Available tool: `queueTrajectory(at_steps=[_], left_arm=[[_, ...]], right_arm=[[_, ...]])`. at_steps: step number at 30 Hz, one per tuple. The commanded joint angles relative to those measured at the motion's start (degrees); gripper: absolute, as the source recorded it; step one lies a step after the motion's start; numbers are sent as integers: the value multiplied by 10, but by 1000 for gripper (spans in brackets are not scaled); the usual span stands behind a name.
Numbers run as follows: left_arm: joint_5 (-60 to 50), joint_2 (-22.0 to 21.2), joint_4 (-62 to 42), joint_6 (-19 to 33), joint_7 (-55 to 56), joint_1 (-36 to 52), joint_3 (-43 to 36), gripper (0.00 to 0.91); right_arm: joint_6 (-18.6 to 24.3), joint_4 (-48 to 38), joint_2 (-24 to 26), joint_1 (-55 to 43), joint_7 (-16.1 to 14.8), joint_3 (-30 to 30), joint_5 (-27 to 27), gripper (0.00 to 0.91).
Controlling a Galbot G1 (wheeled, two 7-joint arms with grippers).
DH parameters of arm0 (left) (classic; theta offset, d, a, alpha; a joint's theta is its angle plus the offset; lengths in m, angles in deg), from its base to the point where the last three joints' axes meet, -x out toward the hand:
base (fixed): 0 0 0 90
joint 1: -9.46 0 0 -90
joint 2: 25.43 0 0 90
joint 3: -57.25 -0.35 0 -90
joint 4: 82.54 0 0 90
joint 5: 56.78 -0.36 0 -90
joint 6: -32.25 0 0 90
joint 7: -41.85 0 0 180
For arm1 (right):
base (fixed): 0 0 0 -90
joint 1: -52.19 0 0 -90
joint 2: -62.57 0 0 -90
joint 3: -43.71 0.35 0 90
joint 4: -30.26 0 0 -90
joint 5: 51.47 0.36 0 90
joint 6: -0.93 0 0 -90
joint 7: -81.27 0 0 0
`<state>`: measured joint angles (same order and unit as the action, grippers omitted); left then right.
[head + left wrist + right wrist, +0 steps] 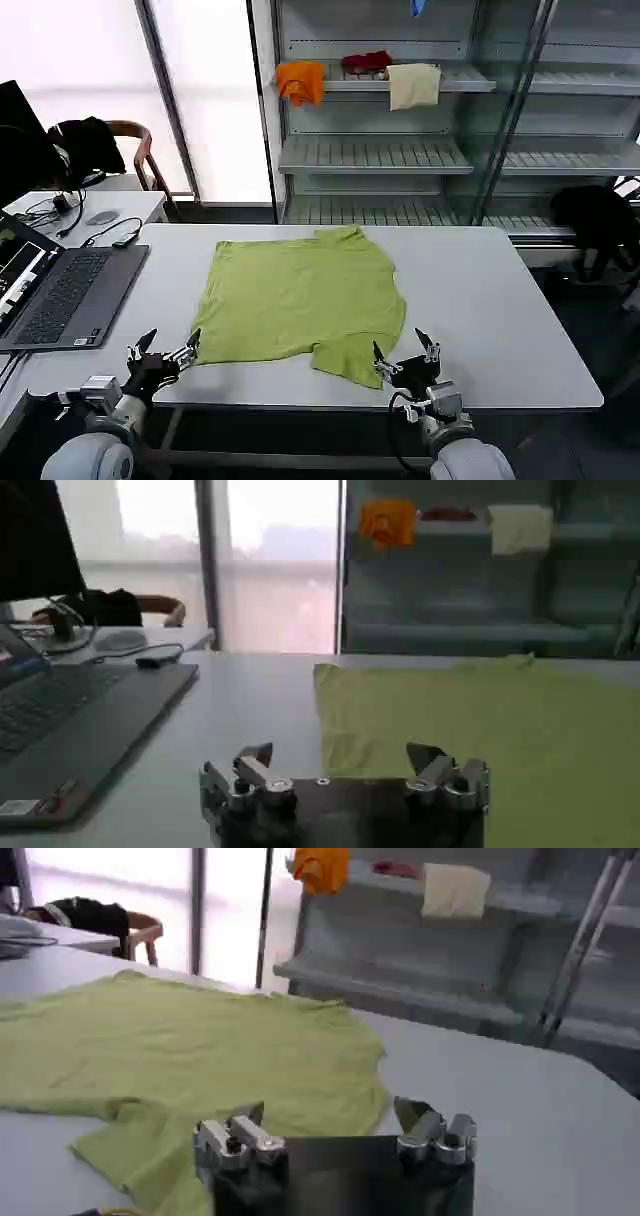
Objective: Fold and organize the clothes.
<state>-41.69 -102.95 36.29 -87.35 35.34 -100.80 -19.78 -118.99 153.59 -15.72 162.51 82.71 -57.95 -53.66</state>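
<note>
**A:** The lime-green T-shirt (300, 300) is lying spread flat on the white table (500, 310), toward the near edge and slightly left of centre, with one sleeve (350, 358) hanging closest to the robot. The laptop (65, 295) is sitting well apart on the far left.

**B:** And the arms?

**A:** Both are reaching in low from the near edge. The left gripper (165, 352) is hovering at the shirt's near left corner, fingers spread wide and holding nothing. The right gripper (405, 358) is sitting just right of the near sleeve, likewise spread and empty.

**B:** How is the cloth likely behaving?

**A:** Judging by the soft ripples along its hem, it is looking light, limp and easily dragged; thin cotton will probably sag and bunch rather than hold a crease. A pinch at the near left corner and at the sleeve edge seems the sensible hold, catching a single layer at the border.

**B:** Anything behind?

**A:** Orange (300, 82), red (366, 62) and cream (413, 86) cloths are resting on the far shelf.
</note>
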Motion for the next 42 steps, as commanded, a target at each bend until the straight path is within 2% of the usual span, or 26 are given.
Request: queueTrajectory(at_steps=[1, 6, 8, 19, 21, 22, 25, 26, 27, 28, 29, 30, 31, 32, 42], left_arm=[[-29, -3, -9, 12, 0, -11, -24, 907], [-46, -8, -17, 18, 1, -12, -42, 907], [-49, -9, -21, 19, 2, -12, -48, 907], [-61, -11, -56, 34, 3, -3, -43, 907], [-56, -9, -59, 36, 3, -2, -37, 816], [-53, -8, -61, 37, 3, -2, -35, 665], [-47, -8, -65, 38, 3, -3, -30, 464], [-46, -8, -67, 39, 2, -4, -30, 363], [-46, -8, -67, 40, 2, -5, -31, 302], [-45, -8, -66, 42, 1, -8, -31, 141], [-45, -8, -65, 43, 0, -11, -32, 101], [-44, -8, -64, 44, 0, -13, -32, 20], [-44, -8, -62, 45, -2, -15, -33, 20], [-44, -8, -61, 45, -3, -17, -34, 10], [-47, -7, -48, 43, -10, -22, -39, 0]], right_arm=[[6, -2, -4, 17, -2, -6, -17, 907], [10, -14, -9, 16, -5, -10, -20, 897], [14, -20, -11, 15, -4, -12, -22, 826], [31, -61, -21, 3, -4, -24, -30, 816], [32, -68, -22, 0, -4, -26, -30, 816], [32, -72, -22, -2, -4, -27, -30, 816], [32, -79, -22, -6, -4, -30, -30, 766], [33, -82, -22, -7, -5, -31, -30, 645], [33, -83, -22, -8, -5, -31, -30, 595], [33, -84, -22, -9, -6, -32, -32, 464], [33, -86, -22, -10, -8, -32, -33, 393], [33, -86, -22, -10, -9, -33, -34, 262], [33, -87, -21, -10, -9, -33, -33, 171], [34, -89, -21, -11, -10, -34, -33, 0], [55, -82, -23, -8, -9, -38, -31, 0]])
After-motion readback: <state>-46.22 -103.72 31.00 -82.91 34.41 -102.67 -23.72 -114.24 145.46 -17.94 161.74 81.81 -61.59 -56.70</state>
